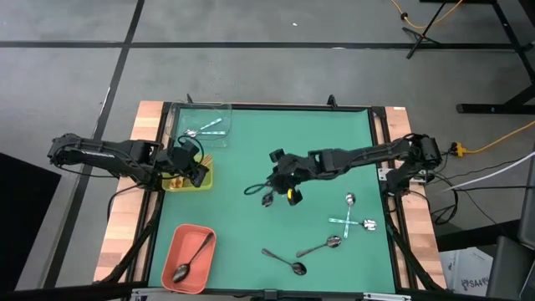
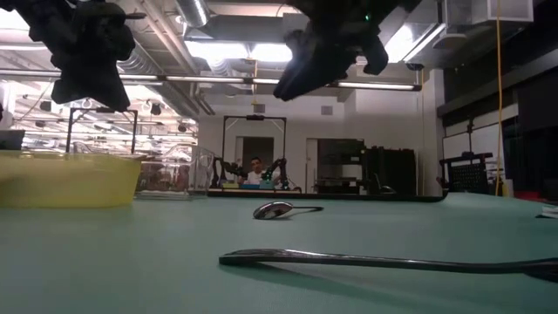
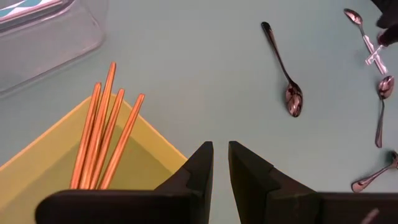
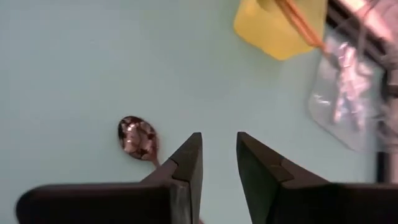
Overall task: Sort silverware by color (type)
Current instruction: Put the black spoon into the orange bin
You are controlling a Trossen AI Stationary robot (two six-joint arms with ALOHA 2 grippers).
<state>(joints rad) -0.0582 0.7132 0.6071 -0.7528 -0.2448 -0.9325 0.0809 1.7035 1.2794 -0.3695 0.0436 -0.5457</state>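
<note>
Right gripper (image 4: 219, 163) hovers with fingers slightly spread, empty — a dark spoon (image 4: 137, 138) just beside them. Left gripper (image 3: 220, 163), fingers narrowly parted, hangs over the yellow tray (image 3: 37, 174) — copper chopsticks (image 3: 102, 134) inside.

No text, label, brand or number can be read with certainty anywhere in these views. A white box (image 1: 475, 269) at the table's corner in the high view carries dark printed lettering, but it is too small to make out.
</note>
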